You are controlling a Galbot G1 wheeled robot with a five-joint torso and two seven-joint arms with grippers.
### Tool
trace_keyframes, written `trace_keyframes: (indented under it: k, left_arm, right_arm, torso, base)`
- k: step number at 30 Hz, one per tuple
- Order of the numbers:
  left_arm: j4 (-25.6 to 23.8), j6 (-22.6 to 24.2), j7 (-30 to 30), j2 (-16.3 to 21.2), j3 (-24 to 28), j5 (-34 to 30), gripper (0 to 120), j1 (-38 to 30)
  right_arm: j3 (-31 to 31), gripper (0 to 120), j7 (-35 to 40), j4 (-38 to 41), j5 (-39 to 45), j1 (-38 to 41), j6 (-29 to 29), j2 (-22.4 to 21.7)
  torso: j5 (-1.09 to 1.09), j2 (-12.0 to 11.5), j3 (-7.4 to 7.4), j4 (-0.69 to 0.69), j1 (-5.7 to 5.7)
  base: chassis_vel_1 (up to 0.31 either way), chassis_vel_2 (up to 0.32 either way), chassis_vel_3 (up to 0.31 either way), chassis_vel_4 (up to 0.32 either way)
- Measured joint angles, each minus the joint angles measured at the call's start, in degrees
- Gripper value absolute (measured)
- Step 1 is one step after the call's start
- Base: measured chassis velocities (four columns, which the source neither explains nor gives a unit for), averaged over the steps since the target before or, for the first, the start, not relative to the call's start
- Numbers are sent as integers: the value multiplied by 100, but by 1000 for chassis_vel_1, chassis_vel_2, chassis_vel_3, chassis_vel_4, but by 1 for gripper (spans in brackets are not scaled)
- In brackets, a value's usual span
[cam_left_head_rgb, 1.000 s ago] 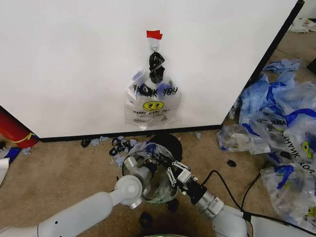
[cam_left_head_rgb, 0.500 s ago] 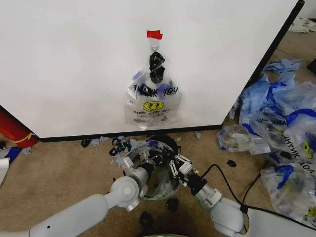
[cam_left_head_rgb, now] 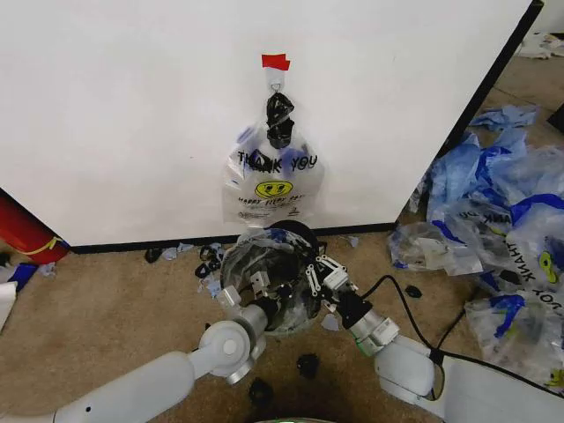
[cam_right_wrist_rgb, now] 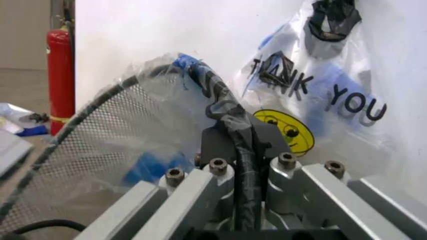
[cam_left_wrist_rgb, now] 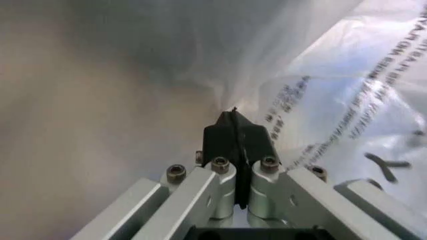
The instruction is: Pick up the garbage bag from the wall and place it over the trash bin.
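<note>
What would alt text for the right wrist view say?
The right gripper is shut on the rim of the trash bin, pinching the plastic liner draped over the black mesh. Behind it a garbage bag printed THANK YOU with a yellow smiley hangs on the white wall, and a red fire extinguisher stands at the wall's edge.

Black mesh trash bin (cam_left_head_rgb: 300, 242); clear garbage bag (cam_left_head_rgb: 270, 181), yellow smiley.

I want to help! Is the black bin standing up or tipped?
Tipped. The bin shows its open mouth to the head camera, and the right gripper holds its bag-covered rim while the left pinches only the bag's plastic.
</note>
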Motion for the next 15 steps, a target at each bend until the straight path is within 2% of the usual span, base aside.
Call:
trace_keyframes:
  k: [9,15]
  left_arm:
    - [130,-11,9,-55,34,22,0,-21]
    - [42,-23,4,18,10,28,0,-21]
  right_arm:
    - [-110,1,-49,111,-104,-208,0,-81]
    - [-129,1,-66,2,-127,-149,26,-72]
  torso:
    - [0,0,0,-1,0]
    - [0,0,0,0,0]
  base:
    - [0,0,0,0]
    - [0,0,0,0]
